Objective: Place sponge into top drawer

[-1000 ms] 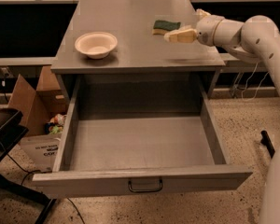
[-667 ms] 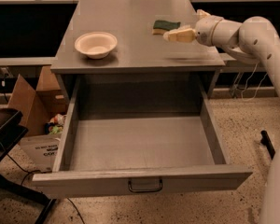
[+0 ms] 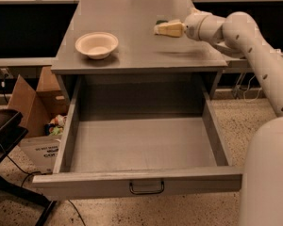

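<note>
The sponge (image 3: 161, 21) is seen on the desk (image 3: 132, 53), right by the hand (image 3: 166, 29). The hand is open. Being likely soft and light, the sponge should be pinched gently at its sides.

Arm (image 3: 254, 48) outstretched, jaws at upper right

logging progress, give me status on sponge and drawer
Gripper at sponge, back right of tabletop. Top drawer pulled open, sponge not yet in. Bowl off left, not in the way.
</note>
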{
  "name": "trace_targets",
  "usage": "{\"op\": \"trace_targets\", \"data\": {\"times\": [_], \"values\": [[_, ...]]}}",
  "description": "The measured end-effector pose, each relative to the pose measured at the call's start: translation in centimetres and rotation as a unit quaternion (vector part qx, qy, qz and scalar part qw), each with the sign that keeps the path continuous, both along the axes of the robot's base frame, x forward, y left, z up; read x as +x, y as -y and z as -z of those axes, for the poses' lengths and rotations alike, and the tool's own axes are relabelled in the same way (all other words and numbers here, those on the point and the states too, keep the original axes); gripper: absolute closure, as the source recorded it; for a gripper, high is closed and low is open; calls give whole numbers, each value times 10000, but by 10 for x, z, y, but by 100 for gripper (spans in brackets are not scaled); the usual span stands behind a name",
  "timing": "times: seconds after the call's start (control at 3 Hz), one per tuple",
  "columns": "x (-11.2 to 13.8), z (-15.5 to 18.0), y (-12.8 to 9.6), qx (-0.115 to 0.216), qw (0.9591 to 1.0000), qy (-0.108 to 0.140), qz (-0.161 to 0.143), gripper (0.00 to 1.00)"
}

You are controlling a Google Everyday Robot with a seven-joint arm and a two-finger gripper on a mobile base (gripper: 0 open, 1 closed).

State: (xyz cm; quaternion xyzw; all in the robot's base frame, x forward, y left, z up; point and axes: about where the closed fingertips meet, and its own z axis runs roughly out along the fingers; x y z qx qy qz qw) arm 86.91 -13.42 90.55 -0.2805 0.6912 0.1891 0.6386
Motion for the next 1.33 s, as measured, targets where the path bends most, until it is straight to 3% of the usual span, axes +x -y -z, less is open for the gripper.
{"op": "trace_targets", "data": {"times": [0.33, 0.67, 1.0, 1.33], "values": [[14, -3, -7, -240, 9995, -86, 185, 0], [28, 3, -3, -670, 9964, -118, 511, 0], [46, 23, 12, -849, 9923, -309, 847, 0], [56, 39, 14, -771, 9917, -512, 893, 0]]}}
